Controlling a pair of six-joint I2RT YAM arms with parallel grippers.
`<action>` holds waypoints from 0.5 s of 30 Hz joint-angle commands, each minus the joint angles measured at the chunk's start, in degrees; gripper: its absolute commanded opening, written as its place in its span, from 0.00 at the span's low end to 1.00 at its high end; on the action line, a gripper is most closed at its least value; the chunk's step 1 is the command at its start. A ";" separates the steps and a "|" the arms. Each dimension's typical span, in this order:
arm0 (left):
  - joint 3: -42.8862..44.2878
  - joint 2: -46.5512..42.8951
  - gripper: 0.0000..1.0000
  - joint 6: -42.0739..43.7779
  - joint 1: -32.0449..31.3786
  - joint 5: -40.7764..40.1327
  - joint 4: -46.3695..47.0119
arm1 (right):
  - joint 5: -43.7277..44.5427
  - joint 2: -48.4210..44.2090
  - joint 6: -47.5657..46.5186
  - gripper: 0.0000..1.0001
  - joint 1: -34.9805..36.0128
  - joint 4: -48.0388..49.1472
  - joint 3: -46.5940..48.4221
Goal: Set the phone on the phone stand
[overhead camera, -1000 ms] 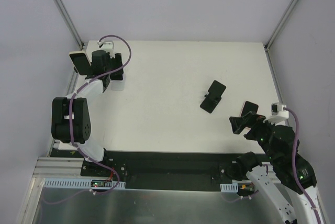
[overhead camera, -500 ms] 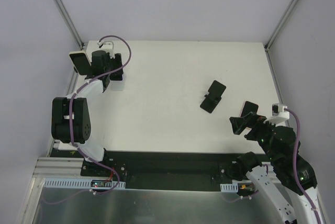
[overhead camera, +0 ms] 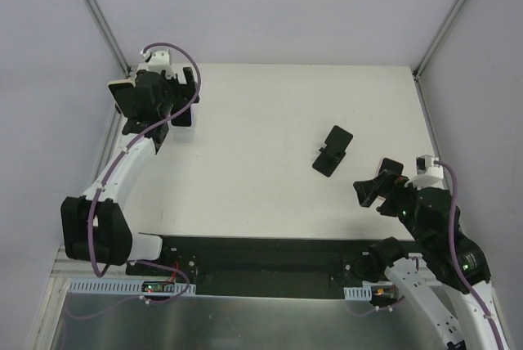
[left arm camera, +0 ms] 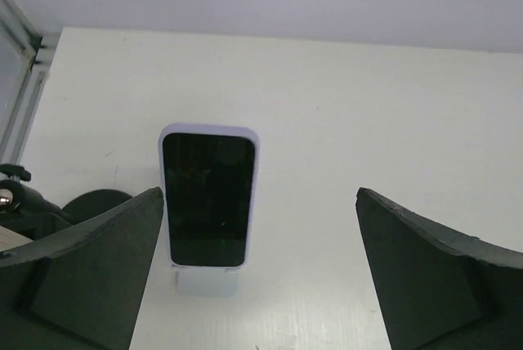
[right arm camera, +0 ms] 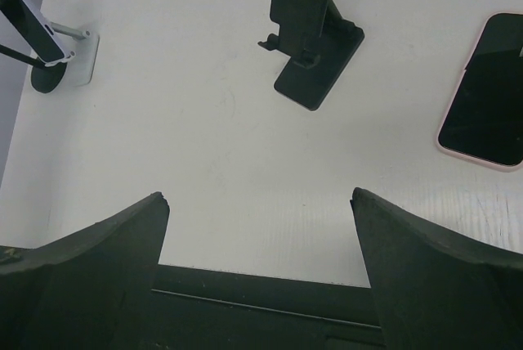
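The left gripper [left arm camera: 261, 203] gapes wide and empty, since the phone [left arm camera: 209, 199] just ahead between its fingers already leans on the white stand [left arm camera: 207, 283]; the right gripper [right arm camera: 260, 195], equally wide, faces a black stand [right arm camera: 315, 56].

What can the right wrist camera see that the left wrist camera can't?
Only the right wrist view: an empty black phone stand, a pink-cased phone lying flat on the table, and the open right gripper. Only the left wrist view: the open left gripper, with a white-cased phone and its dark screen seen head-on. Both: that white-cased phone leaning on its white stand, and the white table.
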 commanded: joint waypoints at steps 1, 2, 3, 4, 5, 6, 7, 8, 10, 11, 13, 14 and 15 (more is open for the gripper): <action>2.68 -7.70 0.99 -0.68 -4.95 -3.44 -1.97 | -1.11 4.78 -0.56 0.96 0.10 1.40 1.09; 2.68 -8.42 0.99 -0.50 -6.18 -2.75 -2.06 | -1.37 7.49 -1.00 0.96 0.28 1.93 0.92; 2.85 -9.03 0.99 -0.24 -8.45 -1.79 -2.14 | -1.11 8.99 -1.44 0.96 0.19 3.93 0.66; 3.20 -9.74 0.99 -0.50 -9.43 -0.47 -2.23 | -1.02 12.31 -1.70 0.96 0.10 5.43 0.13; 3.38 -10.00 0.99 -0.76 -10.14 3.37 -2.15 | -1.02 14.00 -1.36 0.96 0.02 7.36 -0.48; 3.47 -10.01 0.99 -1.20 -10.84 4.98 -2.15 | -1.98 15.85 -0.92 0.96 -0.59 11.12 -1.97; 3.73 -9.75 0.99 -1.90 -12.33 6.38 -2.15 | -3.55 19.52 0.04 0.96 -1.30 13.16 -2.51; 3.91 -9.57 0.99 -1.91 -13.47 8.14 -2.15 | -5.48 21.38 0.23 0.96 -2.00 15.36 -3.03; 3.82 -9.04 0.98 -0.86 -16.63 9.21 -2.15 | -10.49 25.59 0.05 0.96 -4.37 22.56 -4.44; 3.65 -8.87 0.98 -0.68 -17.87 9.04 -2.15 | -11.90 26.84 -0.12 0.96 -5.68 24.94 -4.97; 3.30 -8.34 0.98 -0.33 -20.15 8.42 -2.14 | -18.05 30.60 0.66 0.96 -10.51 33.63 -7.95; 3.38 -8.25 0.98 0.11 -22.25 8.77 -2.15 | -20.77 32.11 3.11 0.96 -12.97 36.18 -9.00; 3.56 -8.16 0.98 0.72 -23.49 9.55 -2.23 | -26.71 33.52 4.61 0.97 -17.95 42.65 -10.49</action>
